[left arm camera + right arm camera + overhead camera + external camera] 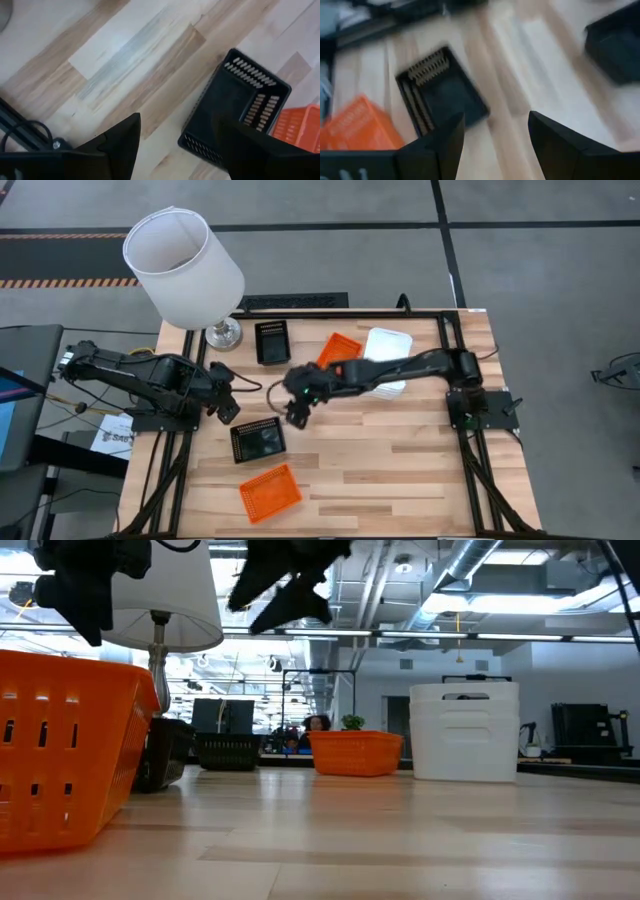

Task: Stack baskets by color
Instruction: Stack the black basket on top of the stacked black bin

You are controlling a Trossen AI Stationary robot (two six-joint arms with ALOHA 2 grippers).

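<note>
A black basket (258, 441) stands on the table's middle left, with an orange basket (270, 491) nearer the front edge. A second black basket (271, 340), a tilted orange basket (338, 348) and a stack of white baskets (388, 345) stand at the far side; my right arm partly covers the white ones. My right gripper (296, 414) hovers open just right of the near black basket (440, 95), well above the table and tipped down. My left gripper (228, 402) hangs open above and left of that basket (235, 110). Neither gripper holds anything.
A lamp with a big white shade (185, 265) and a metal foot (224, 333) stands at the far left corner. Black frame rails (440, 330) run along the table's sides. Bare wood (400, 470) lies at the near right.
</note>
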